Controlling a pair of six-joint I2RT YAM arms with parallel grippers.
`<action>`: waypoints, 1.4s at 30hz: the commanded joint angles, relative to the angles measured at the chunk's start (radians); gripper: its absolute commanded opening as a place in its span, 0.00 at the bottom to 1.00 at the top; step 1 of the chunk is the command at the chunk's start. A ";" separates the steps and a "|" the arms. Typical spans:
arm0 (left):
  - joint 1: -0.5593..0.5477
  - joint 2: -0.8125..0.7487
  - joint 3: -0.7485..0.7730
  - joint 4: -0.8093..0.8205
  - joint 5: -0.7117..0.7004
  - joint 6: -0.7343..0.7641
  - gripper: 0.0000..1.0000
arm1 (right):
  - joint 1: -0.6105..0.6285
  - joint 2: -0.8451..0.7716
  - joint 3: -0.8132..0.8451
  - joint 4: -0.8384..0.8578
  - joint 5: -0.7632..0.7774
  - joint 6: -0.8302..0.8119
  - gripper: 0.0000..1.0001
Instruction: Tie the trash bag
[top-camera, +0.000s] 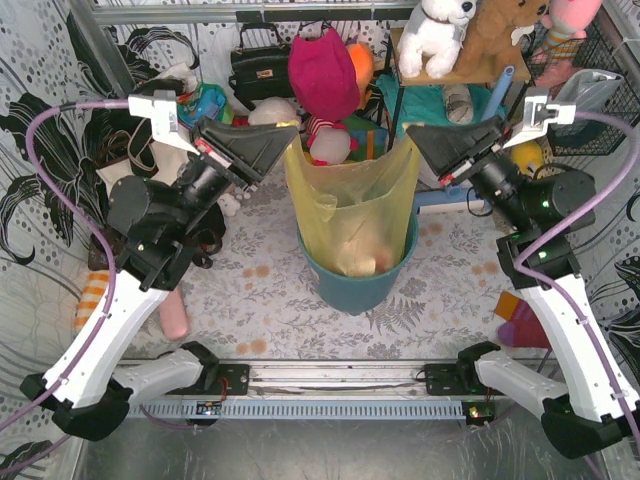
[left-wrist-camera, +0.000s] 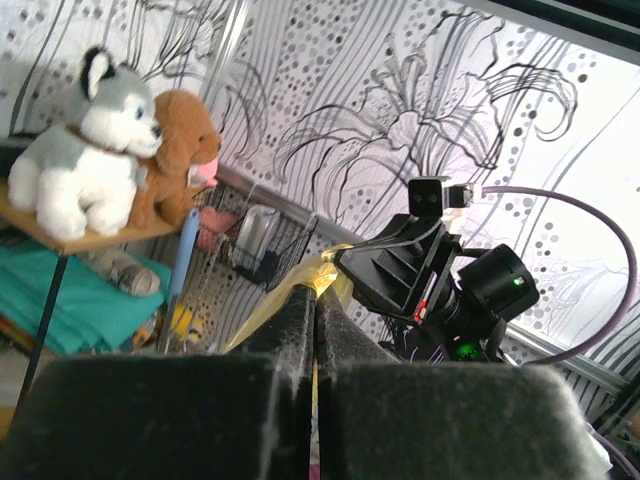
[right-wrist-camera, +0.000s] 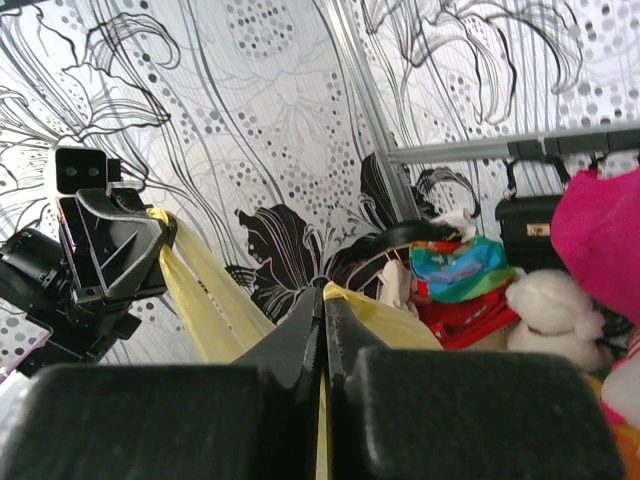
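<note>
You are not seeing all of the trash bag (top-camera: 352, 205). Its lower part is sitting inside the teal bin (top-camera: 360, 288), which is standing about midway across the table (top-camera: 270, 315), and only the upper part is rising above the bin's rim. Something pale is showing through the plastic low down, but you cannot tell what it is. A pink plush toy (top-camera: 322, 70) at the table's far edge is standing behind the bag's mouth, so the far side of the bag's rim is hard to trace. In both wrist views the blurred dark finger pads are filling the lower half and cutting off everything beneath them.

Your left gripper (top-camera: 288, 138) is clenching the left side of the bag's rim, its jaws pressed together with a yellow fold pinched between them. Your right gripper (top-camera: 410, 132) is doing the same on the right side, jaws closed on a strip of the plastic. Each is holding its corner above the bin. The two are sitting well apart across the bag's mouth.
</note>
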 joint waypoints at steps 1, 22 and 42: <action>0.001 -0.017 -0.111 0.010 -0.077 -0.023 0.00 | -0.004 -0.034 -0.122 0.050 0.033 0.034 0.00; 0.020 0.220 0.237 -0.154 0.003 0.046 0.00 | -0.004 -0.010 -0.064 0.031 0.053 -0.031 0.00; 0.059 0.120 0.147 -0.185 -0.025 0.001 0.43 | -0.003 -0.017 0.028 -0.170 0.063 -0.092 0.43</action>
